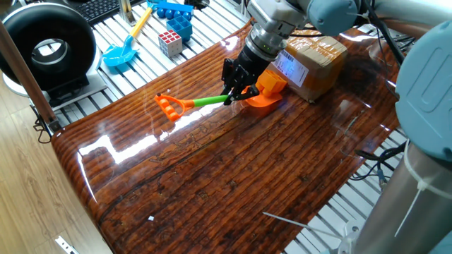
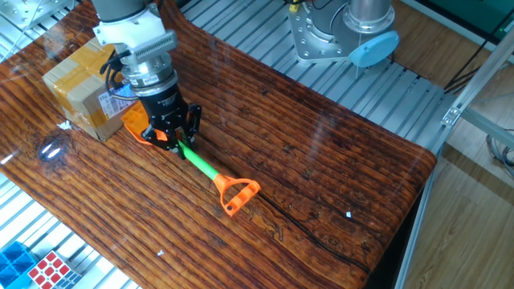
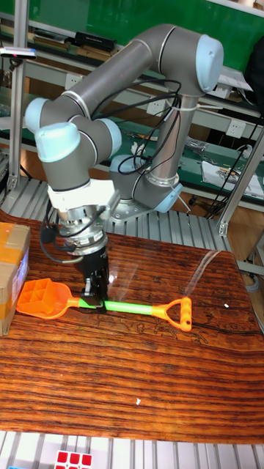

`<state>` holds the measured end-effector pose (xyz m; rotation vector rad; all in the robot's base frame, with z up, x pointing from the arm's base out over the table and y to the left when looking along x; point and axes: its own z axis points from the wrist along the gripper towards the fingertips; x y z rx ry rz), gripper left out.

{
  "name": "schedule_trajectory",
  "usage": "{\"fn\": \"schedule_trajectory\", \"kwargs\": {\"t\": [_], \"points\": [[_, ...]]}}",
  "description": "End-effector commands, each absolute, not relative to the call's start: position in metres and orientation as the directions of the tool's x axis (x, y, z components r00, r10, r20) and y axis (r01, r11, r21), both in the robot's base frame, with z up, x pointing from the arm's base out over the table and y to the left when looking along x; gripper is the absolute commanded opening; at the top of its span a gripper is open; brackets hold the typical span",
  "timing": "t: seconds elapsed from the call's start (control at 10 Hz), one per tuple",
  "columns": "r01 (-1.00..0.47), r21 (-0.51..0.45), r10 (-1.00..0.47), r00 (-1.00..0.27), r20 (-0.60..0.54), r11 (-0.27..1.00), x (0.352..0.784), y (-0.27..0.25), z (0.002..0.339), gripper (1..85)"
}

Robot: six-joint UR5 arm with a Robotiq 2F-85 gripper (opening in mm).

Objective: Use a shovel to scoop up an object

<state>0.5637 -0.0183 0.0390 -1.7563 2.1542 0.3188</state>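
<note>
The shovel lies flat on the wooden table, and my gripper [image 1: 233,96] is shut on its green shaft [image 1: 208,101] close to the blade. Its orange blade [image 1: 260,101] points at the cardboard box, and the orange loop end [image 1: 168,106] points away. The object, a small orange brick [image 1: 271,82], sits at the blade's far edge against the box. In the other fixed view my gripper [image 2: 177,141] hides most of the blade [image 2: 135,127]. The tall fixed view shows the gripper [image 3: 92,300], a gridded orange brick on the blade and the loop [image 3: 178,314].
A brown cardboard box [image 1: 315,62] stands just beyond the blade. Off the table's far side lie a blue toy shovel [image 1: 120,53], a puzzle cube [image 1: 169,42], blue bricks [image 1: 176,20] and a black round device [image 1: 46,46]. The arm's base [image 2: 345,32] stands on the slatted surface.
</note>
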Motion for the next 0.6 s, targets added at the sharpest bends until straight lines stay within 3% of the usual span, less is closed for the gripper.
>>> {"fn": "schedule_trajectory", "kwargs": {"t": [0.0,0.5], "points": [[-0.965,-0.014,-0.898,-0.239,-0.369,0.263,0.575,-0.006,0.042,1.0],[-0.902,0.087,-0.855,-0.429,-0.29,0.423,0.57,-0.02,0.029,1.0]]}}
